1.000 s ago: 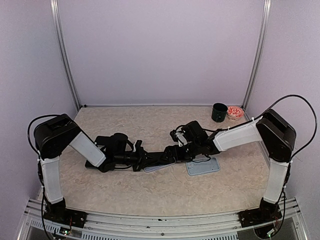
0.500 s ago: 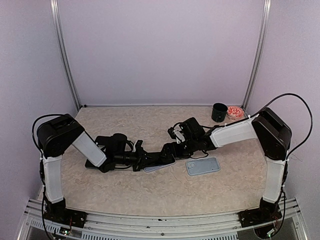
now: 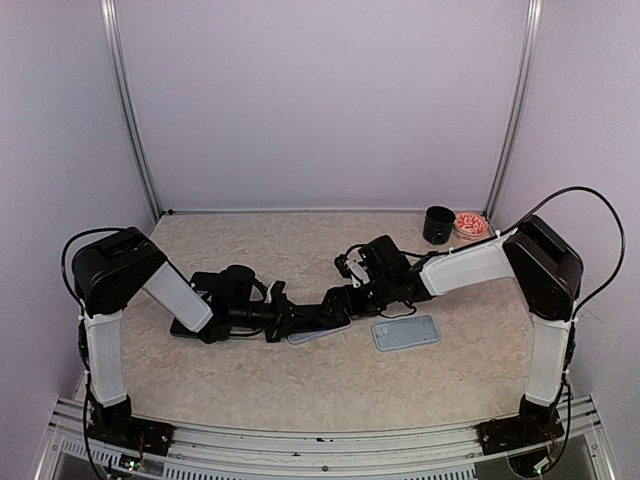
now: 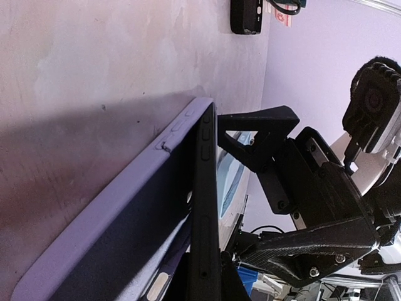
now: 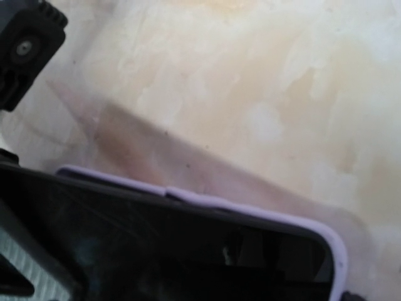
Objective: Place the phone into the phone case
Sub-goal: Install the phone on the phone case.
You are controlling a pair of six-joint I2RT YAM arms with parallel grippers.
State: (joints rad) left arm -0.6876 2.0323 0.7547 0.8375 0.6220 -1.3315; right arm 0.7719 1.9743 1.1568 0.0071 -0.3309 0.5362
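Observation:
A black phone [image 3: 325,320] lies partly inside a lavender case [image 3: 305,338] at the table's middle, one long side still raised out of it. My left gripper [image 3: 285,318] holds their left end. In the left wrist view the phone's black edge [image 4: 205,207] runs between my fingers and stands above the case wall [image 4: 125,207]; the gripper [image 4: 210,285] is shut on it. My right gripper [image 3: 348,298] sits at the phone's right end. The right wrist view shows the dark screen [image 5: 156,251] and the case rim [image 5: 250,210], with my fingers hidden.
A light blue case [image 3: 405,332] lies flat just right of the phone. A dark green cup [image 3: 438,225] and a red patterned bowl [image 3: 469,224] stand at the back right corner. Purple walls enclose the table.
My right arm has drawn back and left a little, uncovering the whole light blue case. In the last half second almost nothing has moved. The left gripper has kept its hold.

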